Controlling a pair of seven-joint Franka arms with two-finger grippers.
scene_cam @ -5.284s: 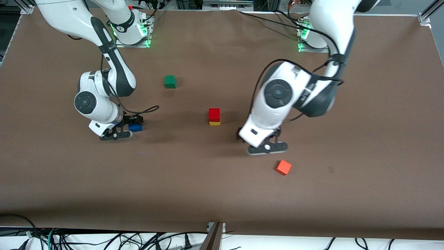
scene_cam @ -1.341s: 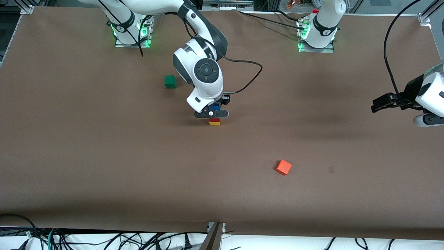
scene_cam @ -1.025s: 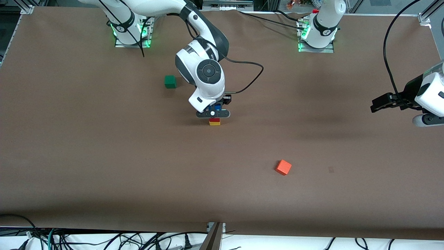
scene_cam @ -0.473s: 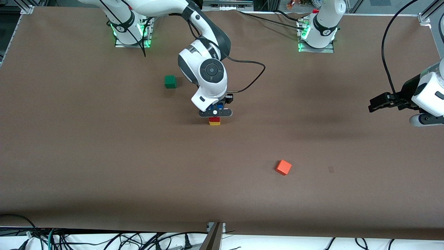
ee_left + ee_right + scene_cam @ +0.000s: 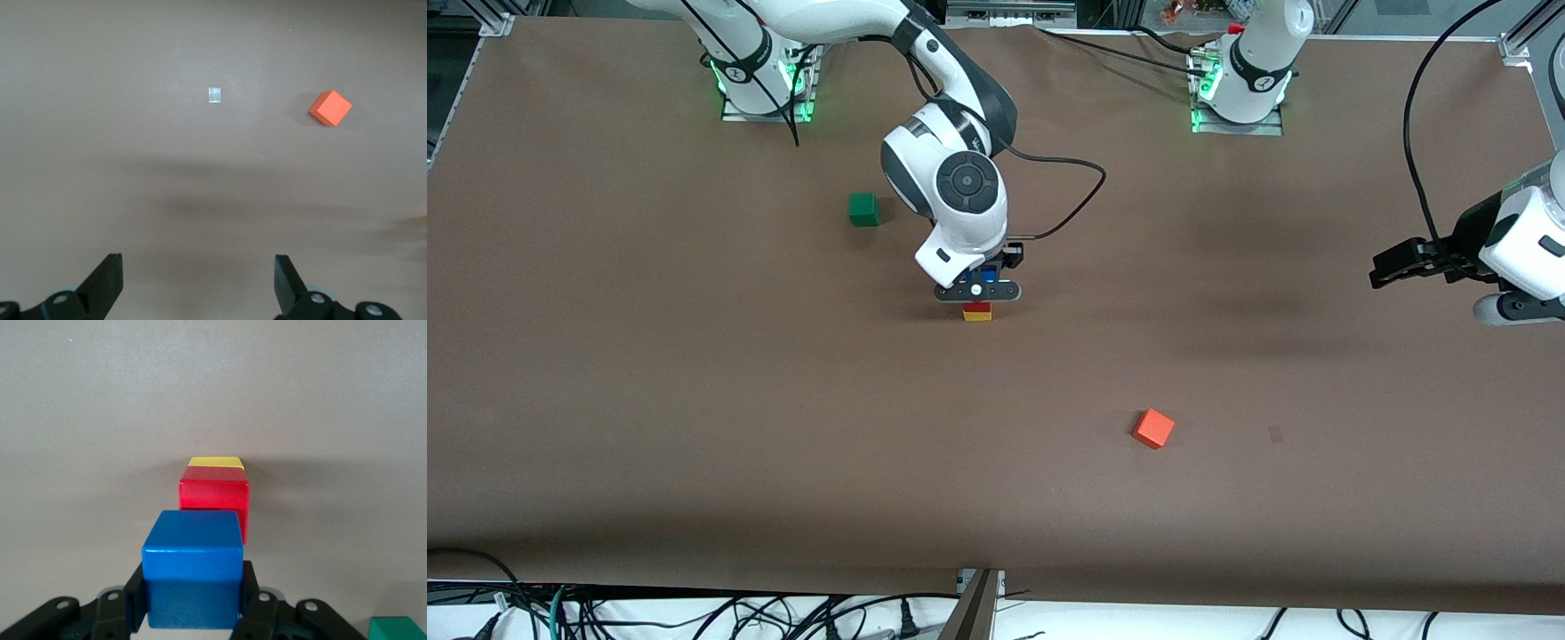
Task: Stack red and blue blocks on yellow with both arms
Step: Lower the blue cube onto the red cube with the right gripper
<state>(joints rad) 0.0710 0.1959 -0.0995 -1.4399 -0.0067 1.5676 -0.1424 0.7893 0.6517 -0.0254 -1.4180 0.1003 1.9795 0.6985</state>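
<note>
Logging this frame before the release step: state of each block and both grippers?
blue block: held in the right gripper's fingers, in the air over the red block, not yet set down.
red block: stacked on the yellow block.
yellow block: on the table, bottom of the stack.
orange block: loose on the table, untouched.
green block: loose on the table, untouched.
right gripper: shut on the blue block.
left gripper: open, empty, waiting at its end of the table.

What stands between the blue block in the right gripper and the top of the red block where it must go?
Nothing visible does. The right gripper holds the blue block over the red block, which sits on the yellow block; its top face is bare. The left gripper waits open over the left arm's end of the table.
</note>
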